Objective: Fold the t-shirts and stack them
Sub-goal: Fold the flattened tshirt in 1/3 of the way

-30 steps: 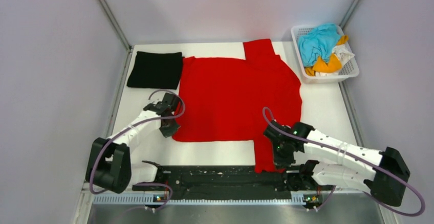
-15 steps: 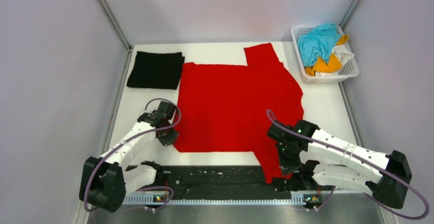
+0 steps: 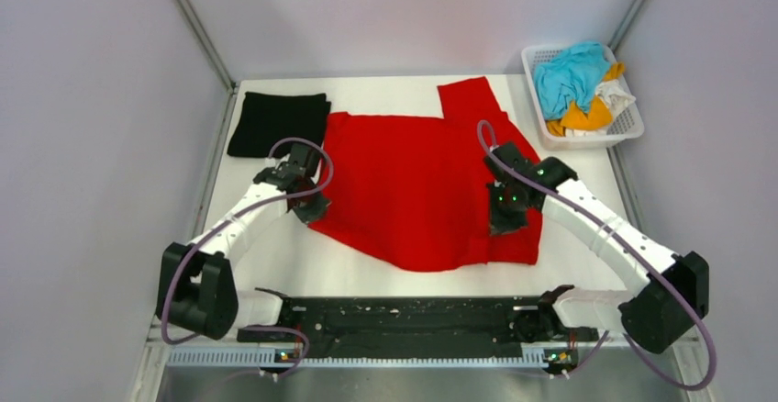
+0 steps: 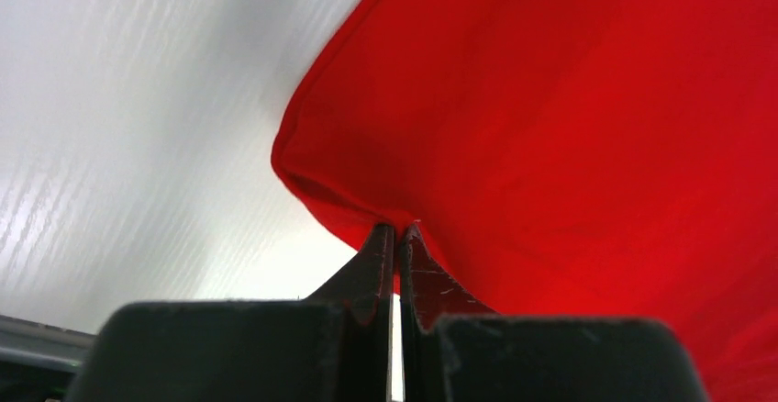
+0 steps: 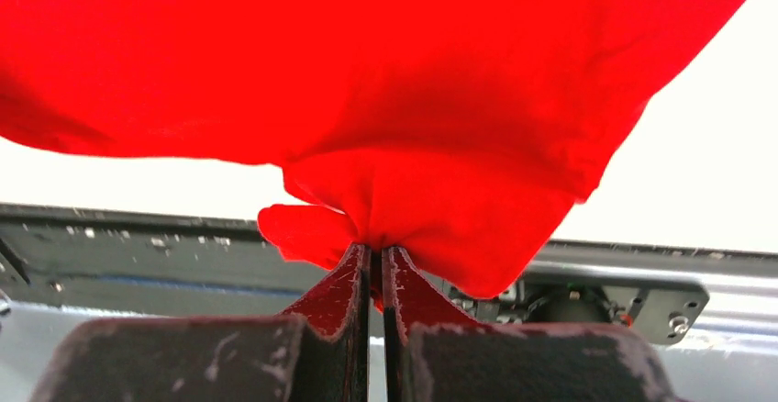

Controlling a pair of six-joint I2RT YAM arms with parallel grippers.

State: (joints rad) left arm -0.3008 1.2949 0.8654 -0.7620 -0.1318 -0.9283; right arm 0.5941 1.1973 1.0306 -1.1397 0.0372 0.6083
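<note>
High overview, wrist close-ups (shared shirt (image 3: 422,191))

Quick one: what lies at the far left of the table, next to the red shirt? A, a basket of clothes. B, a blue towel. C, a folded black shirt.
C: the folded black shirt lies at the far left beside the red shirt, while the basket stands at the far right.

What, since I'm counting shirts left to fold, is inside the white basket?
The white basket holds a crumpled blue garment on top, with an orange garment and a white garment beside it. Whatever lies beneath them is covered, so no sure count.
</note>
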